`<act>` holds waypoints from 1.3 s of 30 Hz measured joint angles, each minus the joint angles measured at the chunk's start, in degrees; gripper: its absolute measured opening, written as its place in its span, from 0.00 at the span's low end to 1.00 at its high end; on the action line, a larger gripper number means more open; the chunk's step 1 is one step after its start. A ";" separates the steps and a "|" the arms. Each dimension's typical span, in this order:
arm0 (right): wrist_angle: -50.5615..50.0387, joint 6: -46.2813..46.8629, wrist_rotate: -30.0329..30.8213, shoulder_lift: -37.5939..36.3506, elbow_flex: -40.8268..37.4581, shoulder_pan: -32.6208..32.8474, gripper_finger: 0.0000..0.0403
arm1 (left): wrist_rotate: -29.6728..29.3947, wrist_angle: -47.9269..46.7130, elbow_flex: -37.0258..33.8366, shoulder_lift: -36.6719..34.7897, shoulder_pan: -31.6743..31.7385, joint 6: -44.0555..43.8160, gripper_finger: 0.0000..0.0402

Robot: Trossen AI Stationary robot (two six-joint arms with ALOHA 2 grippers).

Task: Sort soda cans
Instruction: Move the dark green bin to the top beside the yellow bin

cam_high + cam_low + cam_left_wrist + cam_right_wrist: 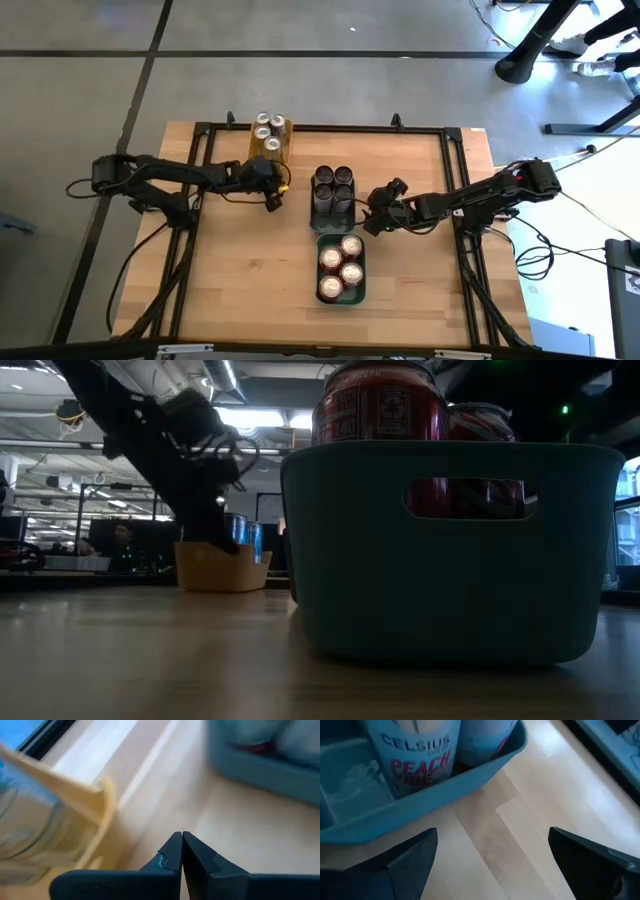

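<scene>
Four silver cans in yellow tray just beyond left claw, pinched together, empty. Four dark cans in grey tray beside right claw, spread apart, empty. Four red cans in teal tray near it. Label: "CELSIUS PEACH".

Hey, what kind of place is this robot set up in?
Probably a robotics lab or workshop: a wooden table on a grey concrete floor, open ceiling lights beyond, and a person seated at a desk in the background.
</scene>
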 joint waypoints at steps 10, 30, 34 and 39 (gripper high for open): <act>-6.00 -7.18 -8.44 -4.00 4.93 -0.03 0.95 | 0.51 -3.57 0.73 -6.05 -10.72 -8.32 0.00; 4.76 -15.51 -8.18 -2.40 2.62 7.09 0.95 | -3.49 -0.39 -1.81 -5.70 -24.35 -19.57 0.01; 8.36 -16.69 -8.17 -0.37 1.66 7.08 0.95 | -3.77 0.45 -1.78 -5.70 -24.59 -19.50 0.00; 12.09 -18.92 -7.58 2.47 1.74 7.04 0.95 | -5.34 1.07 -1.81 -5.70 -24.41 -18.81 0.01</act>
